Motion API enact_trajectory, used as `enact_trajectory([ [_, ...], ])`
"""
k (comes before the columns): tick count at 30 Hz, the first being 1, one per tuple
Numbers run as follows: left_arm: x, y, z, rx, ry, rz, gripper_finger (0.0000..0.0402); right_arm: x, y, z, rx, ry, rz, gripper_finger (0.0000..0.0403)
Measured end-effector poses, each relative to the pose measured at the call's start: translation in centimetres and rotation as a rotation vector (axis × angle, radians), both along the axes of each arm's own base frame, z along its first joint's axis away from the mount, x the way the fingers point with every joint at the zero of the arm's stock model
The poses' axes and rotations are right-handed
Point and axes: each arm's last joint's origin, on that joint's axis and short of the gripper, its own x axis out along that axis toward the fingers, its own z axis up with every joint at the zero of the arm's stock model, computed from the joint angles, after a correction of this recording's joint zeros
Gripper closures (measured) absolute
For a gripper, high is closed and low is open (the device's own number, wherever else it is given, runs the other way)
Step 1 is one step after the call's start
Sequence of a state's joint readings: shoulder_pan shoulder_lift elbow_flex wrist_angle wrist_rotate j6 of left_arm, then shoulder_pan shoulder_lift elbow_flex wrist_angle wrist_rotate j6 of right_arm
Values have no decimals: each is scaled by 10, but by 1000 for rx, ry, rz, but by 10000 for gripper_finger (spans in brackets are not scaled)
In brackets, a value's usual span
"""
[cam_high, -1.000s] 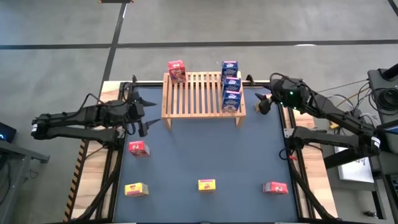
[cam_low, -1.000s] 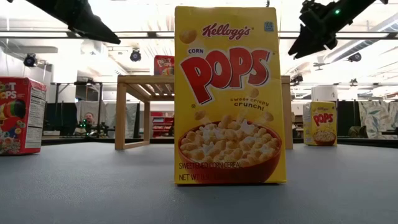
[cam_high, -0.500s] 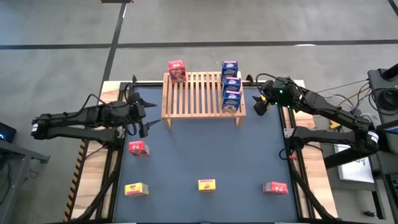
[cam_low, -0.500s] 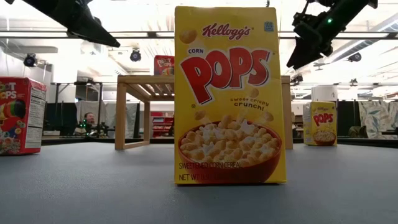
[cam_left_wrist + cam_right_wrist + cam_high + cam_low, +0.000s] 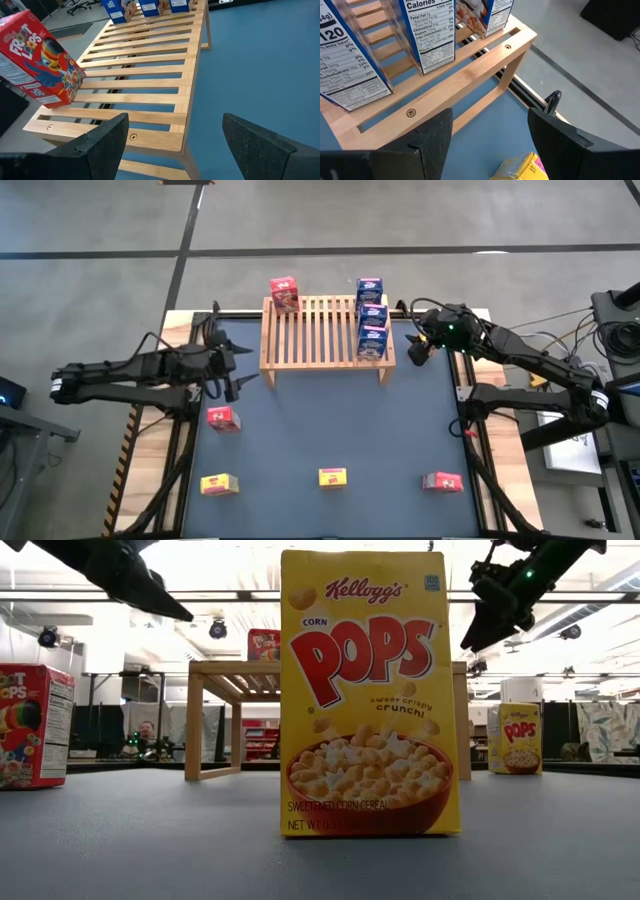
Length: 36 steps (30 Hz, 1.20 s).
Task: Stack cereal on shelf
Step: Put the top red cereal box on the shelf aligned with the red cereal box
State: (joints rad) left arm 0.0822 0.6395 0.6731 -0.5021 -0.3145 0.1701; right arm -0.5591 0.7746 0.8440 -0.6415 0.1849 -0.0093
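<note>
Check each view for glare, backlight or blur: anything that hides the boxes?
Low view: bright ceiling lights backlight both arms into silhouettes; the Corn Pops box is sharp and blocks much of the shelf. High view: even light. Left wrist view: the Froot Loops box is clear.

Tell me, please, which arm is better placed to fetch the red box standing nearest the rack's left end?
Left, probably: the open left gripper hovers nearer to that red box. The right gripper is beyond the shelf.

Light wood slatted shelf (image 5: 320, 330) at tabletop's far side, three blue cereal boxes (image 5: 372, 317) upright along its right end, one red box (image 5: 284, 294) at far-left corner, two red (image 5: 221, 418) and three yellow boxes (image 5: 333, 477) on tabletop
</note>
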Motion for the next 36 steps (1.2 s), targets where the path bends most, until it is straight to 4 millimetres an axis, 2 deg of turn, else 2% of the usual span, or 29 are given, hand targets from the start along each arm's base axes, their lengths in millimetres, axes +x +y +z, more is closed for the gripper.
enact_trajectory([
  [15,7,4,-8,62,48,104,98,0,0,0,3,3,-2,158],
  [24,12,4,-12,54,79,105,98,0,0,0,2,0,-2,158],
  [31,11,2,8,41,25,45,98,1,0,-1,7,7,-2,158],
  [36,2,2,29,-4,45,68,98,0,0,-2,18,15,-5,158],
])
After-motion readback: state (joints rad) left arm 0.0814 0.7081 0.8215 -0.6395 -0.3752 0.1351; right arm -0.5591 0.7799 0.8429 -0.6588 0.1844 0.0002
